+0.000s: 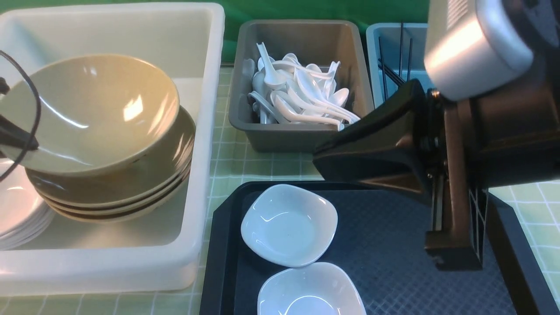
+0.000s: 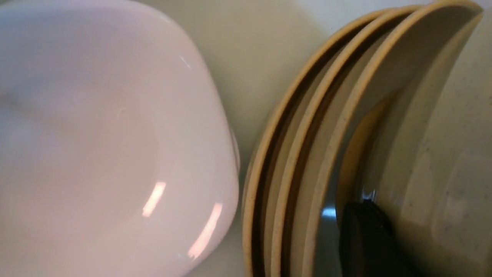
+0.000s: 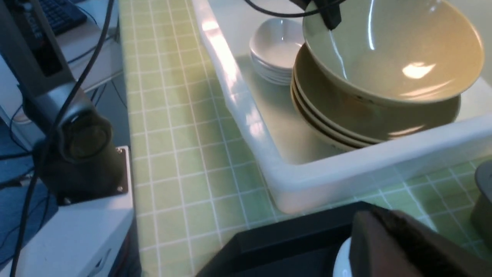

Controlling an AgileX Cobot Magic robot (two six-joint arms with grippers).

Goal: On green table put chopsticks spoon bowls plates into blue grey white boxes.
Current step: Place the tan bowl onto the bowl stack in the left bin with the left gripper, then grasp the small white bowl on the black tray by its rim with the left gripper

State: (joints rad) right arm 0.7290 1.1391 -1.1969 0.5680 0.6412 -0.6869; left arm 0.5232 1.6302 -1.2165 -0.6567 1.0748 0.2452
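Three boxes stand on the green table [image 1: 245, 166] and one black tray [image 1: 393, 253] lies in front of them; the white box [image 1: 205, 153] on the left holds two piles – a stack of white plates [image 1: 17, 210], too close-packed to count, and just beside it a stack of nested tan bowls [image 1: 131, 183] showing at least three rims; one more tan bowl [image 1: 92, 109] lies tilted on top of that stack, and the left gripper [image 1: 26, 141] is clamped on its rim at the left side, one black finger [image 2: 365, 238] reaching inside the bowl; the grey box [image 1: 280, 140] in the middle holds a heap of white spoons [image 1: 297, 96], too tangled to count; the blue box [image 1: 374, 39] on the right holds thin black chopsticks [image 1: 401, 48], several of them leaning against its walls, partly hidden behind the right arm; two white dishes remain on the tray – the far dish [image 1: 288, 223] and the near dish [image 1: 310, 293], touching or almost touching, both empty and upright; the right gripper [image 1: 337, 157] hangs over the tray's far edge, above and to the right of the far dish, its jaws brought together with nothing seen between them
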